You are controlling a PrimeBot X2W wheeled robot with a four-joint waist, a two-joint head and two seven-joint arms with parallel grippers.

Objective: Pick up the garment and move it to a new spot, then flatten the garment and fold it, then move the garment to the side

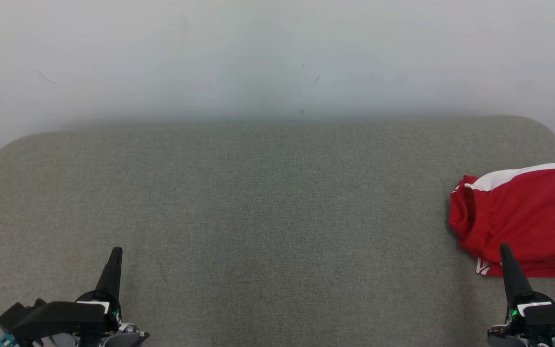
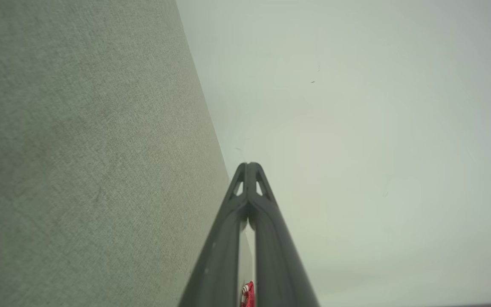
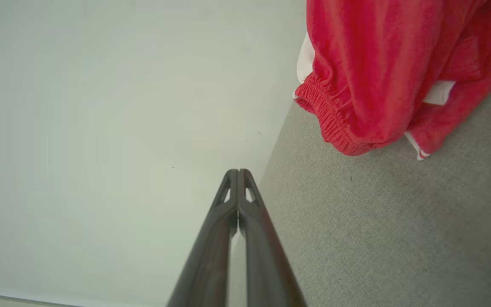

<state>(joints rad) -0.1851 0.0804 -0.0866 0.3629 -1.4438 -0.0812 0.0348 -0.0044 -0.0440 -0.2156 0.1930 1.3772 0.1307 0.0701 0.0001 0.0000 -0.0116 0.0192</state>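
A red garment (image 1: pixel 528 221) with white trim lies bunched at the right edge of the grey table (image 1: pixel 258 217); its elastic waistband faces left. In the right wrist view the garment (image 3: pixel 382 68) fills the upper right. My right gripper (image 1: pixel 505 250) is shut and empty, its tip just in front of the garment's near edge; its fingertips (image 3: pixel 238 172) press together. At the lower left my left gripper (image 1: pixel 116 251) is shut and empty, far from the garment. In the left wrist view its fingers (image 2: pixel 249 166) are closed, and a sliver of the garment (image 2: pixel 249 295) shows between them.
A pale wall (image 1: pixel 277 58) rises behind the table's far edge. The table has rounded far corners, and the garment runs past the right border of the head view.
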